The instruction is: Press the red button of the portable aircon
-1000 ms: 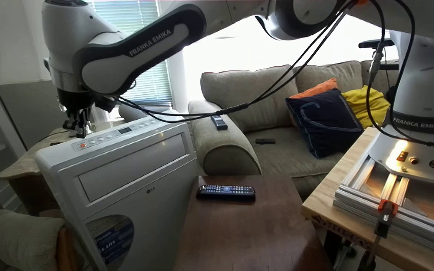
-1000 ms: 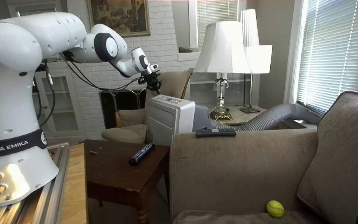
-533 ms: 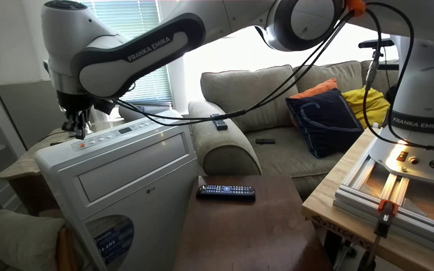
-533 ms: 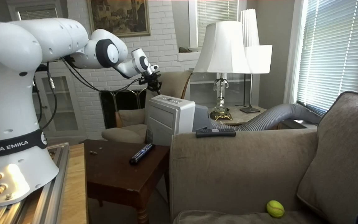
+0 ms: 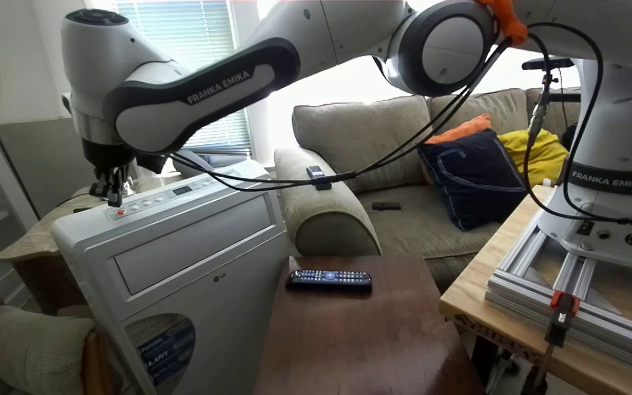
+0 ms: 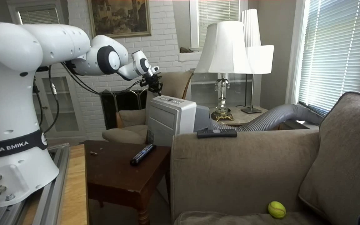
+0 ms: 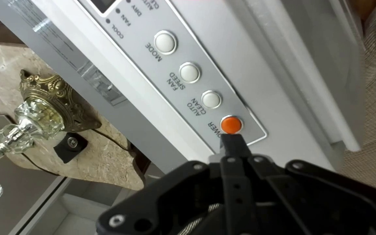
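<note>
At the sharp end, the black Robotiq gripper (image 7: 235, 143) had its fingertips (image 7: 228, 141) together, nothing between them, one blunt prod; and there, immediately ahead in the wrist view, sat the red-orange power button (image 7: 231, 125)! The tips hid the edge of its lettering, and in an exterior view they hung just above and to one side of it, though whether they touched could not be told. Everything turned on that slight offset: a short push down, perhaps with a nudge toward the button's middle, looked the call. Nothing visible stood between tool and target. The button held the nearest end of the control strip (image 7: 209, 75), whose long axis ran up and left in the wrist view, past the Auto Clean button (image 7: 211, 99), the likeliest victim of a stray press, then Fan Speed (image 7: 189, 72) and Mode (image 7: 165, 42). All this sat atop the LG portable air conditioner (image 5: 228, 302). Black cables (image 5: 343, 177) drooped across the view of the strip's far end, contact unclear. Beyond the unit, a brass-footed lamp (image 7: 52, 94) stood on a marble-topped side table (image 7: 106, 163); farther off, the corrugated hose (image 6: 273, 117) ran toward the window (image 6: 339, 50).
</note>
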